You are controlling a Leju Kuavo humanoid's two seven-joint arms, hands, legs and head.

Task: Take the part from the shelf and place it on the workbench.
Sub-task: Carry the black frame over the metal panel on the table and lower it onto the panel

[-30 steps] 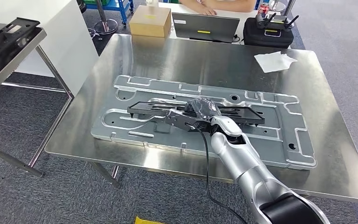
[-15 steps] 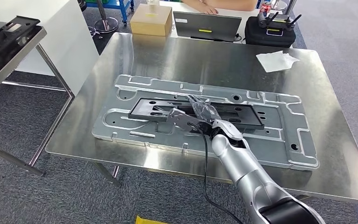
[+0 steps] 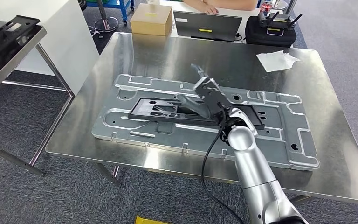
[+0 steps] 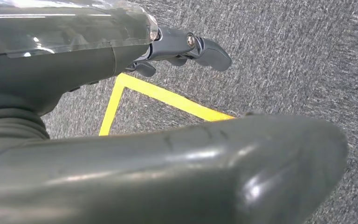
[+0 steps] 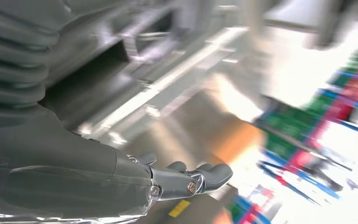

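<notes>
Nearby, cardboard box [image 3: 151, 20] beside laptop [image 3: 207, 25].

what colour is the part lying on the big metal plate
Black part, clearest in the head view.

Right wrist view motion-blurred; right hand [image 3: 205, 91] hides part [image 3: 193, 111] centre; shelf [image 3: 7, 39] cut at nine o'clock edge.

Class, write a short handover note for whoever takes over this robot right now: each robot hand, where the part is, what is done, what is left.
Right robot hand: open, raised above the table, holding nothing.
Left robot hand: hangs over the carpet, holding nothing.
Black part: lies flat on the grey metal plate on the workbench.
Done: part placed and released.
Left: pull the right arm clear; more black parts sit on the shelf.
</notes>
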